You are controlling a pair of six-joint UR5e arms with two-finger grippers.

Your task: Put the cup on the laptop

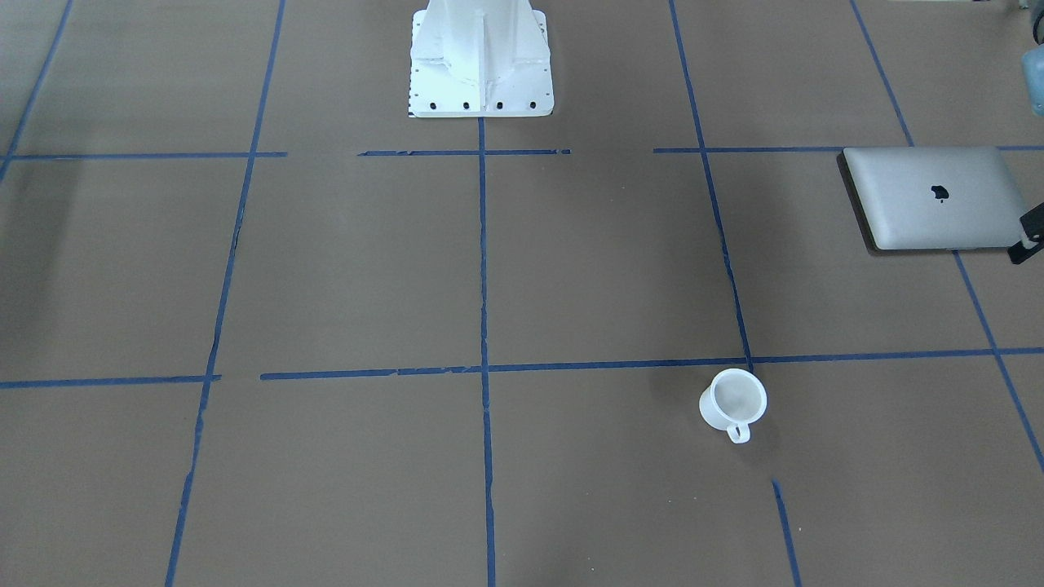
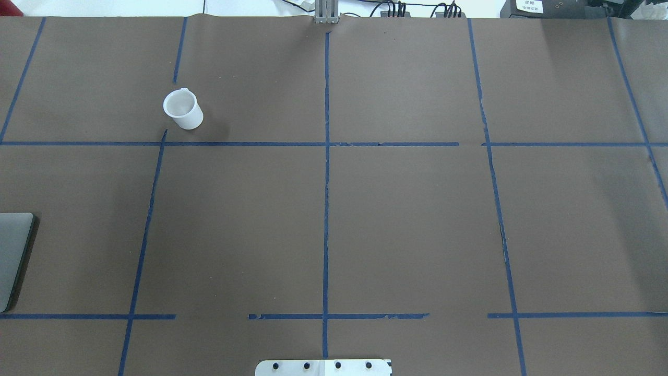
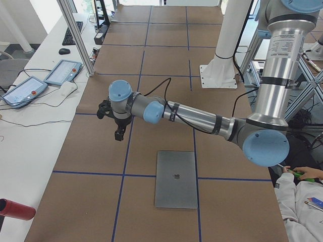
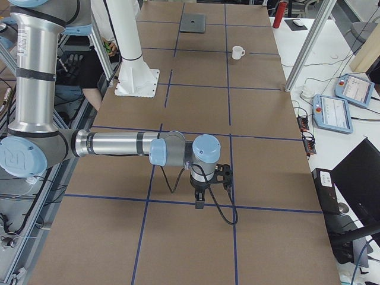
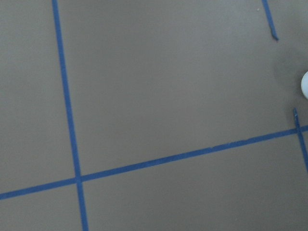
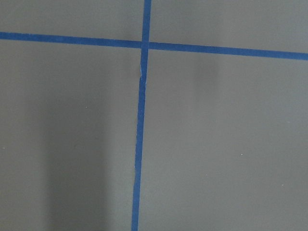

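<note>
Left tool (image 3: 119, 135) and right tool (image 4: 200, 202) show only in the side views, each hanging over the tabletop (image 3: 86, 151); they're both spread. Front and overhead: cup (image 1: 732, 401) stands upright and untouched, well apart from the closed laptop (image 1: 934, 200), whose flat lid is the landing spot. Left wrist view catches just the cup's edge, so I'd guess the left arm picks.

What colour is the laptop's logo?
Black logo on the silver-grey laptop; clearest in exterior front-facing view.
</note>
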